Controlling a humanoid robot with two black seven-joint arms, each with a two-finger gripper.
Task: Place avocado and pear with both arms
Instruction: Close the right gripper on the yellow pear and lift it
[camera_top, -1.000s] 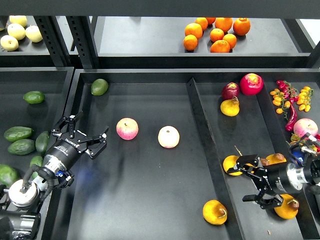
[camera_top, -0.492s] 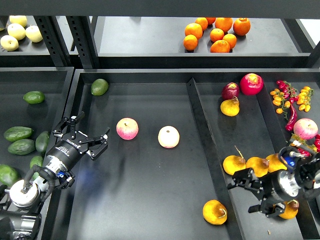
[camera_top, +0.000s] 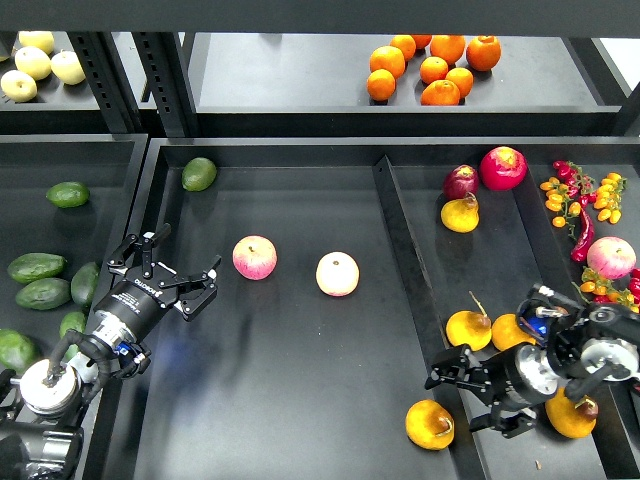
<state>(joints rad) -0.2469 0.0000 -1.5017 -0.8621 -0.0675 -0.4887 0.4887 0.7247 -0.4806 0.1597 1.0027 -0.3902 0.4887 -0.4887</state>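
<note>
Several dark green avocados (camera_top: 37, 267) lie in the left bin, and I cannot tell which one is the task's. My left gripper (camera_top: 172, 266) is open and empty, hovering just right of them over the left edge of the middle tray (camera_top: 300, 400). A yellow-orange pear (camera_top: 429, 424) with a brownish blotch lies at the front right of the middle tray. My right gripper (camera_top: 453, 400) is open and empty just right of that pear, over the divider, with its jaws pointing left towards it.
A lighter green avocado (camera_top: 199, 173) and two pink-yellow apples (camera_top: 255, 257) (camera_top: 338, 273) lie in the middle tray. More pears (camera_top: 466, 329) and red fruit (camera_top: 502, 167) fill the right tray. Oranges (camera_top: 432, 68) sit on the back shelf. A raised divider (camera_top: 410, 270) splits the trays.
My right gripper has swung left and down from the pears in the right tray to beside the pear in the middle tray. My left arm has barely moved.
</note>
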